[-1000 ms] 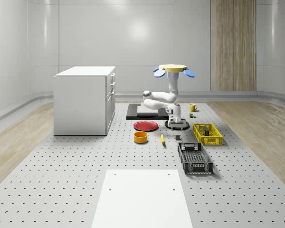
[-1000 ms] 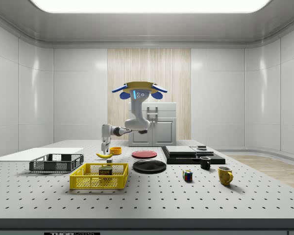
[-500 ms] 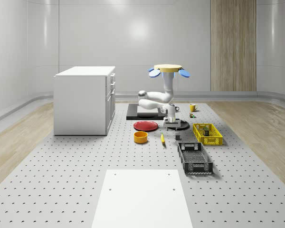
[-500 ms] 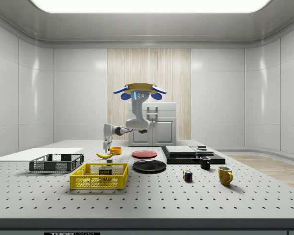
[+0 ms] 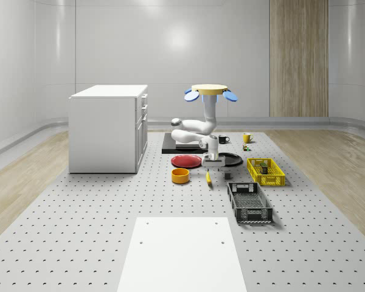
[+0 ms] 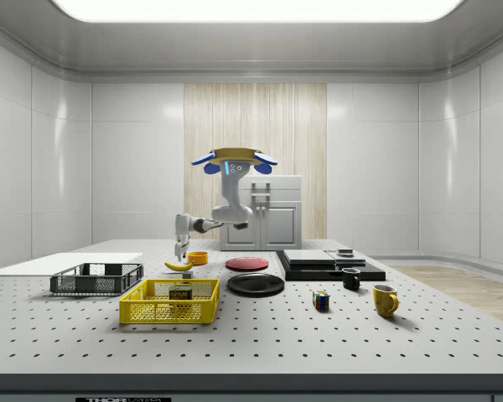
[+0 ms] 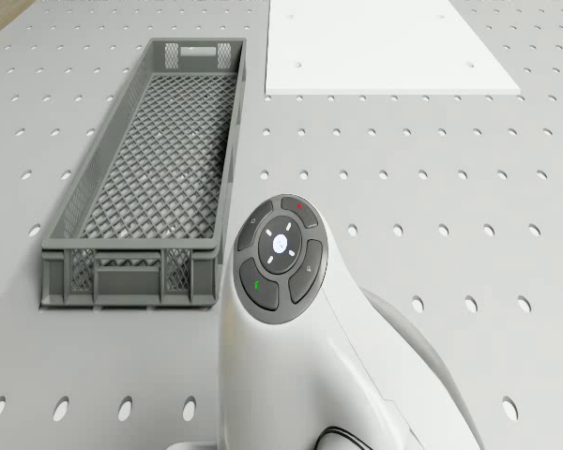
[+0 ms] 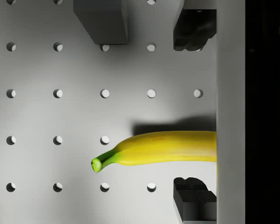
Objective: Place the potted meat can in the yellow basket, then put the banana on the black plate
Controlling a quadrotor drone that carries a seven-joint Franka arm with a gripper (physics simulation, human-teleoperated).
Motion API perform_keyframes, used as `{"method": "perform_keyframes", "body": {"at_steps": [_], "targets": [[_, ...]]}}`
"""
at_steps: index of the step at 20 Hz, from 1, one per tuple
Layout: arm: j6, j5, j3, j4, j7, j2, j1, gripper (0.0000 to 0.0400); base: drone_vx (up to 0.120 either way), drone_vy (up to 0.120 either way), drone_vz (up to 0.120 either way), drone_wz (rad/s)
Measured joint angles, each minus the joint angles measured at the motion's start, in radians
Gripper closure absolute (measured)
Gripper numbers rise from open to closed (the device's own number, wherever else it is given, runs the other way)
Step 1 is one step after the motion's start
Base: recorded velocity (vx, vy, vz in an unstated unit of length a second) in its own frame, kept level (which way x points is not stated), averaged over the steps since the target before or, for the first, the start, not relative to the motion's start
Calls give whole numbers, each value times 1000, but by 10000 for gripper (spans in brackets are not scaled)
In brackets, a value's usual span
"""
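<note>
The gripper (image 8: pixel 195 114) hangs just above the banana (image 8: pixel 158 148), its fingers (image 8: pixel 194 30) spread wide apart with the fruit lying between them on the pegboard table (image 5: pixel 97 213) — nothing grasped. In the whole-scene view the banana (image 5: pixel 208 177) lies between the orange bowl (image 5: pixel 180 176) and the grey crate (image 5: pixel 249 202). The drone (image 5: pixel 210 91) hovers over the red plate (image 5: pixel 187 161) and black plate (image 5: pixel 230 159). The potted meat can (image 6: pixel 181 293) sits inside the yellow basket (image 6: pixel 169 302).
</note>
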Motion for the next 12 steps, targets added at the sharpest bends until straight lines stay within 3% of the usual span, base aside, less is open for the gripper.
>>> {"method": "perform_keyframes", "body": {"at_steps": [3, 5, 8, 12], "targets": [[0, 0, 0, 0, 0, 0, 0, 0, 0, -120, 0, 0], [1, 0, 0, 0, 0, -1, 0, 0, 0, 0, -20, 0], [1, 1, 0, 0, 0, -1, 0, 0, 0, 0, -120, 0], [9, -18, -20, 5, 0, -3, -4, 0, 0, 0, 0, 0]]}}
